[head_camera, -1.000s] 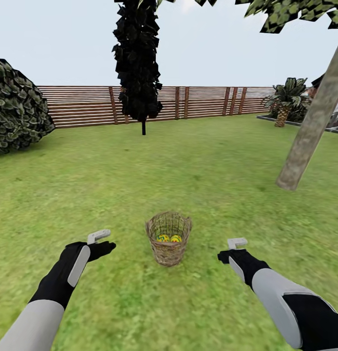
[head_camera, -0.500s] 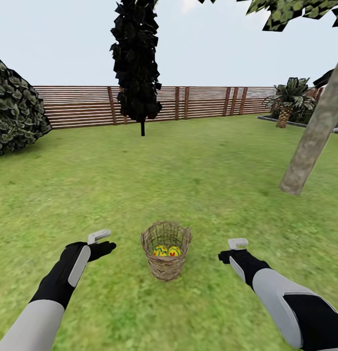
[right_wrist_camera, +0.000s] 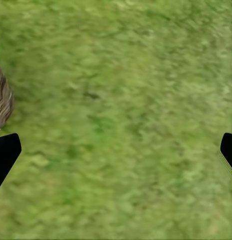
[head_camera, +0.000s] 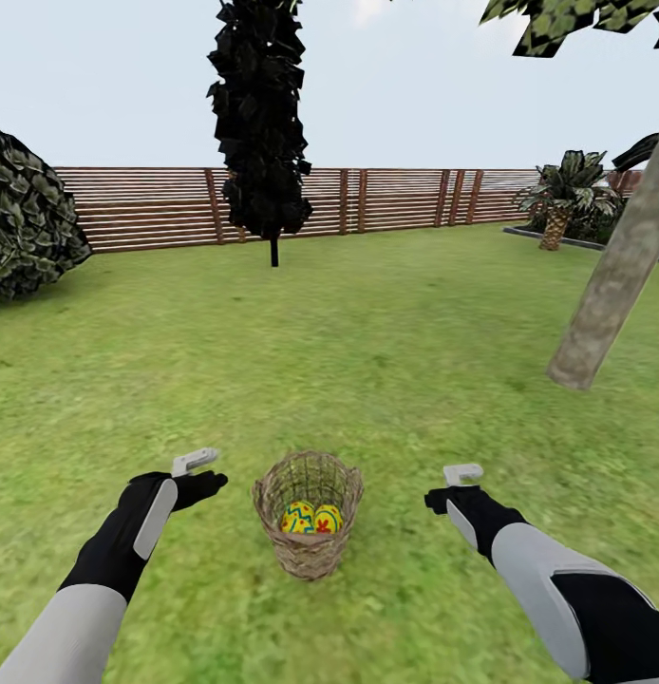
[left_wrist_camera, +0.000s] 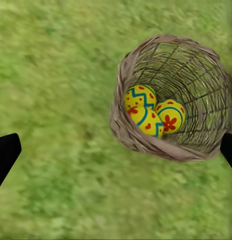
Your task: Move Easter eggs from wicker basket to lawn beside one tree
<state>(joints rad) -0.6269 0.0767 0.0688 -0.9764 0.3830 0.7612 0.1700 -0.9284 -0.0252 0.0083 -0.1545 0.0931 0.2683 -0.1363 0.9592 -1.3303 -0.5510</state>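
Three Easter eggs (left_wrist_camera: 152,112) sit huddled together in the bottom of the wicker basket (head_camera: 308,514), which stands upright on the lawn (head_camera: 367,342) between my two arms. Left gripper (head_camera: 198,472) hangs just left of the basket, fingers spread wide, nothing held. Right gripper (head_camera: 456,484) hangs off the basket's right side, also spread and empty. I note the tree (head_camera: 610,290) leaning, ahead to my right, well apart from the basket.

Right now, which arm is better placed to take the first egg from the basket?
Left, probably. Its pincer is open and its wrist view looks down into the basket at the eggs; the right wrist view catches just the basket's edge.
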